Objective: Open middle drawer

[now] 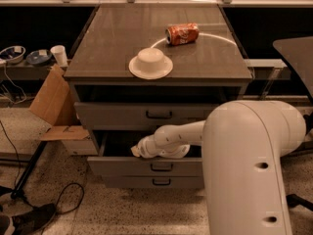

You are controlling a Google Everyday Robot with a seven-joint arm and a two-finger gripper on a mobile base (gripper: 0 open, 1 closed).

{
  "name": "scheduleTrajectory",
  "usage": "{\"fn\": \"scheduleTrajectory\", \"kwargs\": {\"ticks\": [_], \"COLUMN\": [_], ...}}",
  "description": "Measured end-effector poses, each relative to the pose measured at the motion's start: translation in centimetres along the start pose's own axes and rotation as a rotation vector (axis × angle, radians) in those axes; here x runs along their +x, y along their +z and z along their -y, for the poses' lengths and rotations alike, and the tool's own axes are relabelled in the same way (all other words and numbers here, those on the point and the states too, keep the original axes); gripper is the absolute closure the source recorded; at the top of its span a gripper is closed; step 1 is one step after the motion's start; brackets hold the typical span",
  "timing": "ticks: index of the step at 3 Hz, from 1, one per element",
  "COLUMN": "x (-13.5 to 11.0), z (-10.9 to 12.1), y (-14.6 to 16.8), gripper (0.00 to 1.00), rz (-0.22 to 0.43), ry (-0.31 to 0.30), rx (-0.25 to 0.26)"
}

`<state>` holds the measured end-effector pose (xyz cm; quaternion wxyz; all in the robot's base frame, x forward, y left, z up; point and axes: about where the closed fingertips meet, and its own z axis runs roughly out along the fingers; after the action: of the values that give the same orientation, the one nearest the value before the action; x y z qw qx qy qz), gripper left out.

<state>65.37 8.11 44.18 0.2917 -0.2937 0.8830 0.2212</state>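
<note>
The grey cabinet (161, 70) has three drawer fronts, each with a black loop handle. The middle drawer (122, 166) is pulled out and its dark inside shows behind the front panel. Its handle (161, 167) is at the centre of the panel. The top drawer (112, 115) and the bottom drawer (127, 182) are shut. My white arm reaches in from the right. My gripper (138, 151) is just above the middle drawer's front edge, left of the handle, over the open cavity.
A white upturned bowl on a plate (150, 62) and a red soda can (182, 34) lying on its side are on the cabinet top. A cardboard box (51, 99) leans at the cabinet's left. Cables (68, 199) lie on the floor. My arm's large white body (249, 170) fills the lower right.
</note>
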Motion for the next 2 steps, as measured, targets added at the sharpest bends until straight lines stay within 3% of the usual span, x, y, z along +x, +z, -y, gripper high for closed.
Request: {"fn": "scheduleTrajectory", "kwargs": {"ticks": [1,2], "x": [-0.05,0.11], "z": [0.04,0.08], "y": [0.90,1.26], "gripper": [0.98,0.76], "rz": [0.007,0.001], "ry": [-0.022,-0.029], "rx": [0.018,0.020]}}
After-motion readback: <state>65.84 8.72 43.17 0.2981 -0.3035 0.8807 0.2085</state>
